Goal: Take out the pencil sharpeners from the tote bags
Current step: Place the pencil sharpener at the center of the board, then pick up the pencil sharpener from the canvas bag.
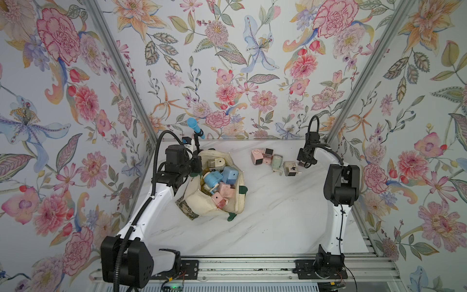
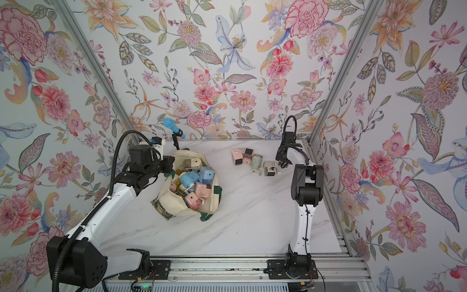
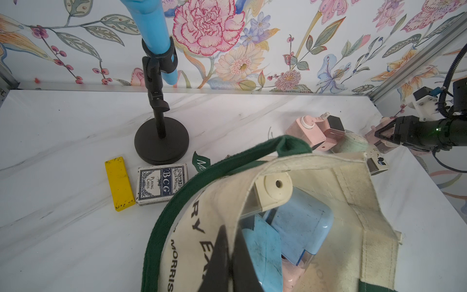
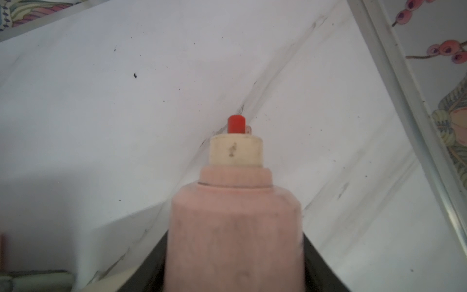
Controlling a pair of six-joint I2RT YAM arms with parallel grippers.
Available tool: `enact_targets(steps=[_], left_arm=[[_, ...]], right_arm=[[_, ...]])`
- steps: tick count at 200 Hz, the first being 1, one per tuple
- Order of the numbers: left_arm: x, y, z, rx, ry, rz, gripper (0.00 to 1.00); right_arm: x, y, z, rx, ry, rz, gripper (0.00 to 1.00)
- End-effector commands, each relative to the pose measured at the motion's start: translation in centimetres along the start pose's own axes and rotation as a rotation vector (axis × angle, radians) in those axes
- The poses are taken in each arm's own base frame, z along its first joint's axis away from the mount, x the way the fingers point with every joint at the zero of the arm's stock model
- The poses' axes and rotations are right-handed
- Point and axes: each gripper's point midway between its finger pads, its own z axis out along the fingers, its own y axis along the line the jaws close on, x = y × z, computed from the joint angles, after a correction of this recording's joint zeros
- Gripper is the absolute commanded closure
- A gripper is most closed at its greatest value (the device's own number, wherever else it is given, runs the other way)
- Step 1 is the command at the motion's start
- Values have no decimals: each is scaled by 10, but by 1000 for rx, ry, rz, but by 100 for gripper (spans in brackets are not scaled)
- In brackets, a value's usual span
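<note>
The cream tote bag [image 1: 199,204] [image 2: 174,199] lies open at the table's left, with several pencil sharpeners inside: blue ones [image 1: 231,174], pink ones [image 1: 226,189] and a cream one [image 3: 273,188]. My left gripper [image 3: 227,252] [image 1: 195,164] is shut on the bag's canvas rim beside a green strap [image 3: 177,202]. My right gripper [image 4: 233,252] [image 1: 304,161] is shut on a pink pencil sharpener [image 4: 235,215] just above the table at the back right. Next to it on the table lie a pink sharpener [image 1: 257,156], a sage green one [image 1: 277,161] and a cream one with a dark face [image 1: 290,169].
A blue microphone on a black stand [image 3: 161,141] [image 1: 195,127] stands behind the bag at the back wall. A flat yellow bar [image 3: 118,183] and a deck of playing cards [image 3: 161,185] lie by its base. Flowered walls close three sides; a metal rail [image 1: 240,265] runs along the front.
</note>
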Motion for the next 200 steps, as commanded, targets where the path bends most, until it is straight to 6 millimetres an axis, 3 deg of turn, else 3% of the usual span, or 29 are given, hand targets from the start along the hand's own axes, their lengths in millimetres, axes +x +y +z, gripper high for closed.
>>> enact_targets(steps=[1, 48, 68, 98, 120, 158, 200], left_arm=[[-35, -5, -13, 6, -104, 20, 100], [-35, -6, -14, 8, -107, 19, 100], [-35, -6, -13, 7, -106, 20, 100], [-34, -4, -12, 5, -99, 18, 100], [-34, -3, -11, 2, -98, 17, 100], [-34, -3, -13, 4, -104, 17, 100], [-35, -4, -14, 4, -106, 16, 100]], right_arm=[[-2, 3, 0, 12, 5, -25, 37], [-3, 15, -9, -4, 3, -39, 21], [-9, 17, -22, -25, -6, -6, 18], [-28, 20, -66, -42, -80, 52, 17], [-43, 38, -108, -83, -153, 57, 16], [-46, 91, -182, -202, -254, -5, 17], [-11, 185, -266, -406, -342, -135, 18]])
